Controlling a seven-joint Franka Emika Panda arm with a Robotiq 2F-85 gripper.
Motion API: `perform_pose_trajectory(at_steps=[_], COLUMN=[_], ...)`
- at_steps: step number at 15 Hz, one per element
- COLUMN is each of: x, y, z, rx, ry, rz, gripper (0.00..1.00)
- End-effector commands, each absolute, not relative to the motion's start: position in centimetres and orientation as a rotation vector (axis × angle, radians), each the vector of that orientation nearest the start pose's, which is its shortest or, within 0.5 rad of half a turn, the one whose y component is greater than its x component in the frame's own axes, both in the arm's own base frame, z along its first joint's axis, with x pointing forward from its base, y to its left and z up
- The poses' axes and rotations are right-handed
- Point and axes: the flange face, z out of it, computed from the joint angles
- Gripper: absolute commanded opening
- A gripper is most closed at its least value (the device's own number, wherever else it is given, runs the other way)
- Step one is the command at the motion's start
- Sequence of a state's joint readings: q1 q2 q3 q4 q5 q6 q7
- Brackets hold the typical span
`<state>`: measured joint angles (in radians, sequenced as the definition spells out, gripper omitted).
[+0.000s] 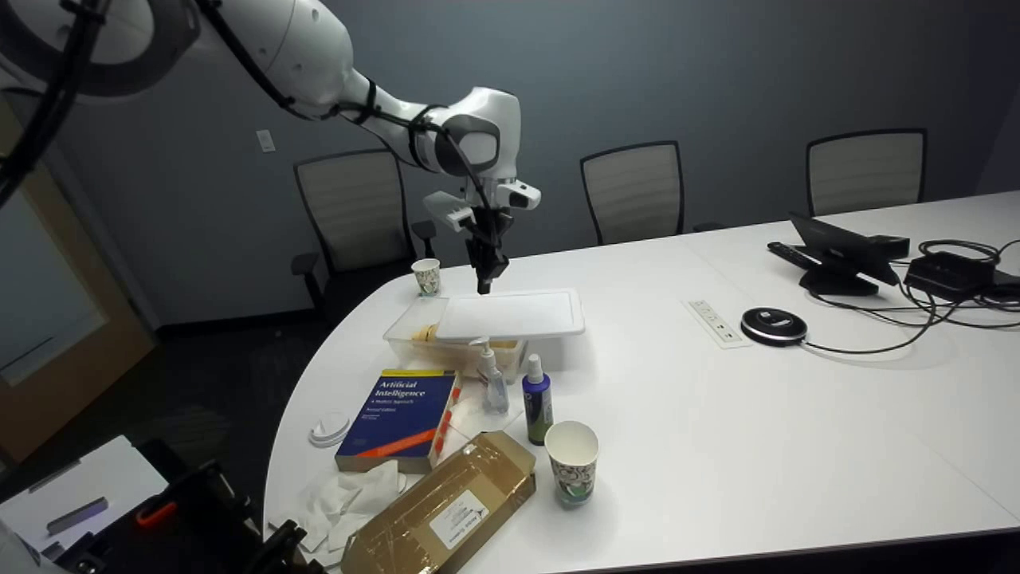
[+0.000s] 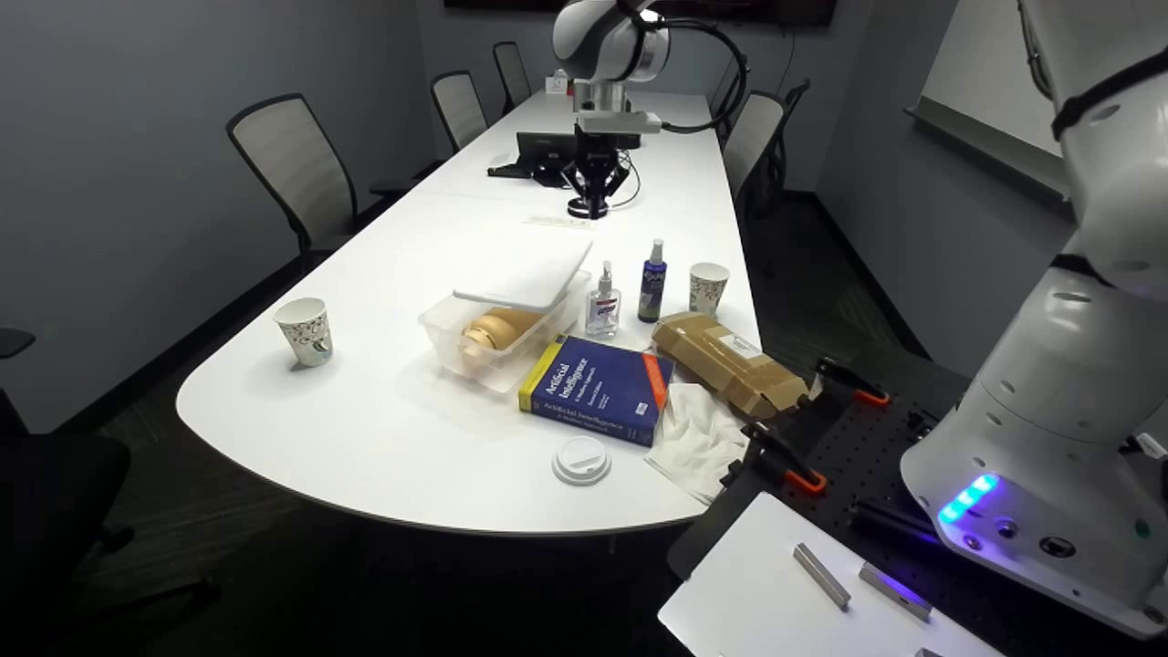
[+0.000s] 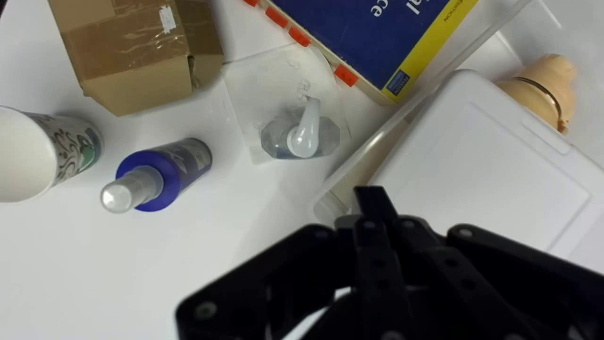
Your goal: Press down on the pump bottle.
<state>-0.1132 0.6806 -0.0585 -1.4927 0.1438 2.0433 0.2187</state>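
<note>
We see a broad white table with a rounded end, and the jointed white robot arm reaches above it. At the arm's end we see the black two-fingered gripper, its fingers drawn fully together, the tips touching only each other as they hang in the air. In the wrist view those tips overlap the corner of a clear, rectangular plastic container; its flat white lid lies askew and tilted across the top. Beside the container we find a thick navy-blue book with a yellow band, then a long brown cardboard box. A patterned paper cup stands just beside the box, and a matching paper cup stands on the container's far side. Near the first cup, a slim dark-blue bottle with a whitish cap stands upright. Between that bottle and the container, near the book, stands our small translucent pump bottle, upright under its white pump head; the gripper is apart from it. A round white plastic lid lies near the book too.
</note>
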Motion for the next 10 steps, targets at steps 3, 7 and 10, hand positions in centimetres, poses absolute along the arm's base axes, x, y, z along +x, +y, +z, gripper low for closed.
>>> perform_pose_trajectory(at_steps=[3,7,10], x=[67.7,66.9,66.3], y=[-8.6,-7.9,-7.7], z=[33.2,35.9,36.7], rx=[-2.953,-2.947,-2.938], ry=[0.759,0.784,0.807], rz=[0.164,0.144,0.153], gripper=[0.40,0.71,0.93])
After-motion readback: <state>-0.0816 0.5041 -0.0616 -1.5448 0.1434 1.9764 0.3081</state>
